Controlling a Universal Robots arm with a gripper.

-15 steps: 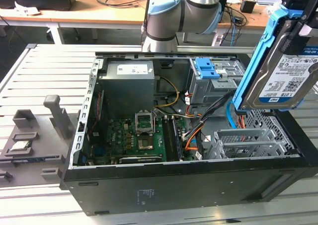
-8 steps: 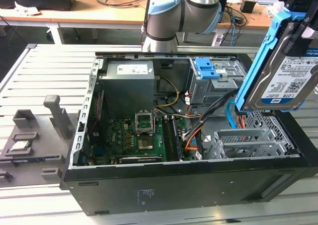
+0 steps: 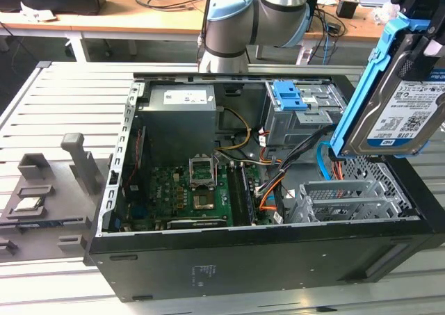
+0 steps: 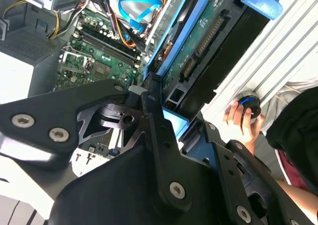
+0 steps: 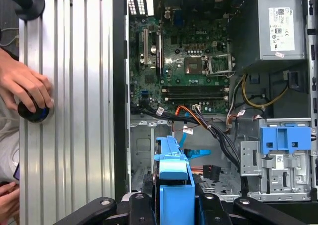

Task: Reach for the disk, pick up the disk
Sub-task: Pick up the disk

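Observation:
The disk [image 3: 407,113] is a silver-grey hard drive with a white-and-blue label and bright blue side rails. It hangs tilted in the air above the open computer case's corner at the exterior view's right. My gripper [image 3: 419,12] comes down onto its upper end and is shut on it. In the first wrist view the disk [image 5: 171,183] appears edge-on, its blue rail between my black fingers [image 5: 140,205]. In the second wrist view the disk [image 4: 201,46] shows its green circuit side, held in my gripper [image 4: 171,120].
The open black case [image 3: 264,259] holds a motherboard [image 3: 198,193], a grey power supply [image 3: 179,120], a metal drive cage with a blue latch [image 3: 288,96], a bare drive bay [image 3: 341,197] and loose cables. A person's hand [image 5: 25,83] rests on a black knob [image 5: 32,111] on the slatted table.

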